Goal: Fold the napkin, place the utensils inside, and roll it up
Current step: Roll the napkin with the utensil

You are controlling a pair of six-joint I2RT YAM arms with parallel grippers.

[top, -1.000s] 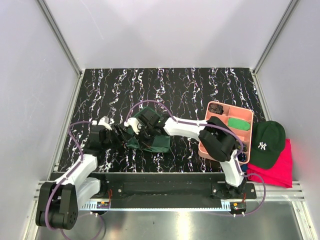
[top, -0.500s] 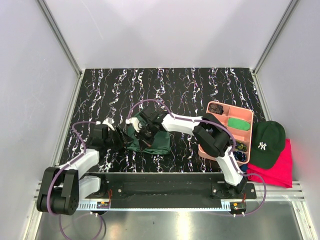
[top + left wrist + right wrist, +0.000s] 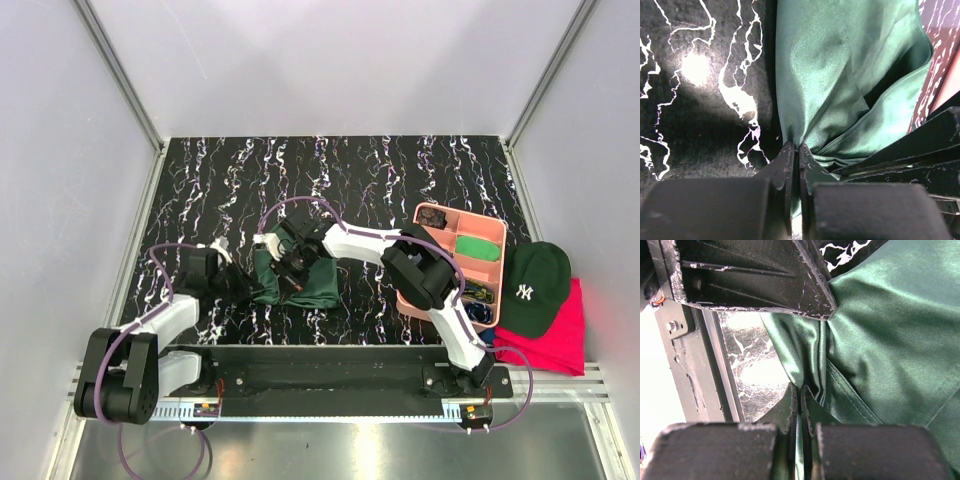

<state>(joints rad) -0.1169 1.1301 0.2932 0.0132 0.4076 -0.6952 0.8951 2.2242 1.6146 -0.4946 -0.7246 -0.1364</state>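
Observation:
The dark green napkin [image 3: 312, 285] lies bunched on the black marbled table between the two arms. In the left wrist view my left gripper [image 3: 796, 148] is shut on a gathered fold of the napkin [image 3: 840, 65] at its left edge. From above, that left gripper [image 3: 243, 287] sits low beside the cloth. My right gripper [image 3: 288, 272] is over the napkin's left part. The right wrist view shows this right gripper [image 3: 801, 389] shut on a pinch of the napkin [image 3: 890, 340]. Bulky dark things show in the pink tray's near compartments.
The pink tray [image 3: 412, 290] stands at the right, with a bright green swatch [image 3: 478, 247] in it. A dark green cap [image 3: 535, 285] rests on a pink-red cloth [image 3: 560, 340] beyond the tray. White walls enclose the table on three sides.
My left gripper's jaws have closed onto the napkin's left edge. My right gripper has shifted a little to the left, still holding the cloth.

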